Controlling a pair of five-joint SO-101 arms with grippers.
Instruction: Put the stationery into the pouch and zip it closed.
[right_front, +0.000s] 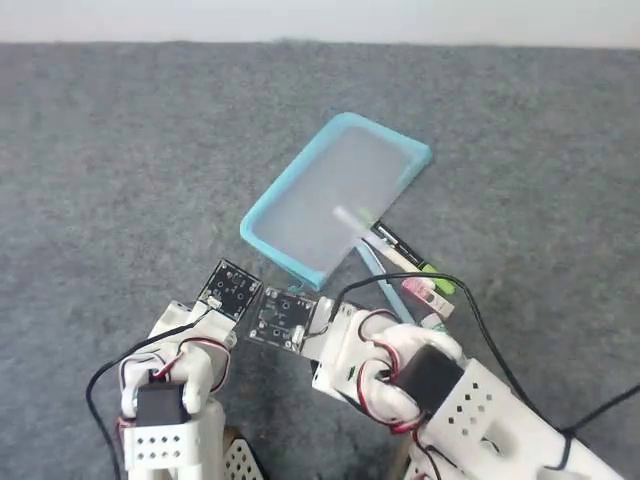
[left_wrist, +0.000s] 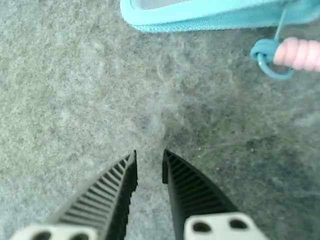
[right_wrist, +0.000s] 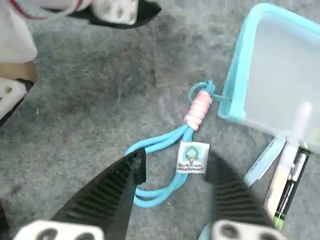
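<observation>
noted pouch (right_front: 335, 195) flat on grey carpet (right_front: 120, 150), just beyond both arms; teal-edged, translucent, mouth open on the side toward the right arm. saw several pens (right_front: 400, 255) partly inside that mouth, the rest lying out on the carpet; could not fix the exact number.

found right gripper (right_wrist: 175, 161) spread wide and empty, hanging above the teal pull cord (right_wrist: 160, 150), apparently clear of it. traced the cord from its looped end between the jaws, past a tag (right_wrist: 192, 159) and a pink bead (right_wrist: 199, 110), up to a ring (right_wrist: 202, 90) at the pouch edge.

found left gripper (left_wrist: 149, 154) nearly closed, with a slim gap between the fingers, holding nothing, low over bare carpet near the closest pouch edge.

judged step: loading unfinished, zipping not yet begun. reckoned the pens too far out for the zip to pass.

next move, by this reading: push the pens fully inside first, then take the cord. for the cord: lower the right gripper, close on the strands near the bead, pull along the zip line. probably also pin the pouch edge with the left gripper, to stop it sliding with the pull. watch for pens jamming the zip.
</observation>
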